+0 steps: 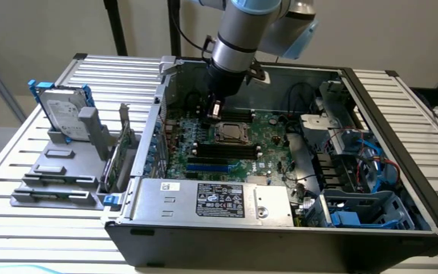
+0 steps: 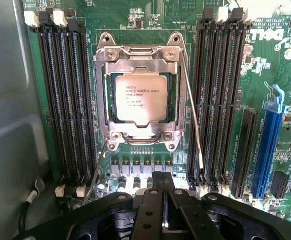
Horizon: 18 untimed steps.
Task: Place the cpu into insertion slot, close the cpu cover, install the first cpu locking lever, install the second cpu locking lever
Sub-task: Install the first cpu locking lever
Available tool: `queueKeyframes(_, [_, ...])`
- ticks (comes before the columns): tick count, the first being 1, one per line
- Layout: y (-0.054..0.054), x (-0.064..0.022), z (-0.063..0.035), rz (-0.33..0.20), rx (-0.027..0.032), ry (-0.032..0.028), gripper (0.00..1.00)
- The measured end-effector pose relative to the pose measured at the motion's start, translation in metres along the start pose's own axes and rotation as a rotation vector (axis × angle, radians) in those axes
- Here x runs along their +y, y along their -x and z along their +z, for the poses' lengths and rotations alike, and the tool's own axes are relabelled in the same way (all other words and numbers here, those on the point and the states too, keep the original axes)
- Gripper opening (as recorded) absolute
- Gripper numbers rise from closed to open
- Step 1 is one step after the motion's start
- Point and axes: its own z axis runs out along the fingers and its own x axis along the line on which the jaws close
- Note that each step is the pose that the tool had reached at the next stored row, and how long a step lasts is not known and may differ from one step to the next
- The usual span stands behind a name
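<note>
**Jaws.** The jaws are pressed together and carry nothing. In the wrist view they hang above the motherboard point(image 2: 265, 75), just beside one edge of the insertion slot point(image 2: 173, 100). This posture probably gives a narrow tip for pushing a wire, since no grasp is needed at this stage.

**Socket.** The cpu point(image 2: 141, 97) lies flat in the insertion slot. The cpu cover point(image 2: 101, 95) is folded down over it, and its cut-out frames the chip. Placing and covering therefore appear complete.

**Levers.** The long wire lever point(image 2: 191, 110) slants away from one side of the insertion slot and crosses the memory slots point(image 2: 218, 100) there. The second wire lever point(image 2: 98, 170) leaves the opposite corner nearest the jaws. Both stand off the insertion slot, so both are judged unlatched.

**Surroundings.** In the exterior view the arm point(image 1: 238, 34) reaches down into the open computer case point(image 1: 280, 240), close beside the insertion slot. The case lies on its side on the slatted counter point(image 1: 409, 103), which turns the board upward for access from above.
</note>
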Motion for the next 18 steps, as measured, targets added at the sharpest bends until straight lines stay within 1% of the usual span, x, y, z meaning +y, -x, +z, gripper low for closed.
queueKeyframes(1, [0.0000,-0.0005,-0.0003,0.004,0.0069,-0.0021,0.11])
queueKeyframes(2, [0.0000,-0.0009,-0.0004,0.009,0.0126,-0.0041,0.11])
queueKeyframes(4, [0.0000,-0.0015,-0.0005,0.019,0.0205,-0.0084,0.11])
queueKeyframes(5, [0.0000,-0.0018,-0.0008,0.023,0.0263,-0.0112,0.11])
queueKeyframes(9, [0.0001,-0.0031,-0.0023,0.042,0.0537,-0.0204,0.11])
queueKeyframes(18, [0.0002,-0.0061,-0.0049,0.100,0.1180,-0.0361,0.11])
